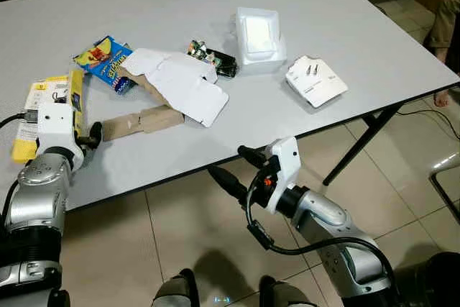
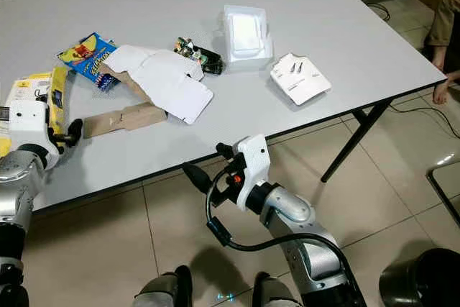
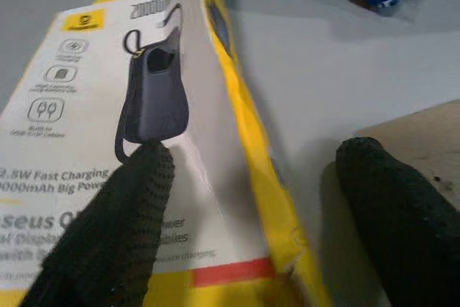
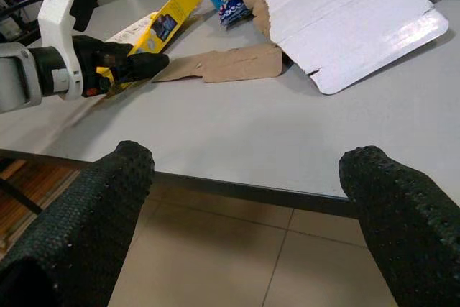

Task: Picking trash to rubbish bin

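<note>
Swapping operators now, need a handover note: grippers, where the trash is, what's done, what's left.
Left gripper: open, fingers straddling the raised edge of the yellow power-bank box at the table's left end; not yet closed on it.
Right gripper: open, holding nothing, just off the table's near edge.
On the table: flattened cardboard, blue snack wrapper, dark wrapper, white foam tray, white plug pack.
Dark bin on the floor, to the robot's right.
Done: nothing visibly binned.
Left: likely close on the yellow box, carry it to the bin, then the rest.
</note>
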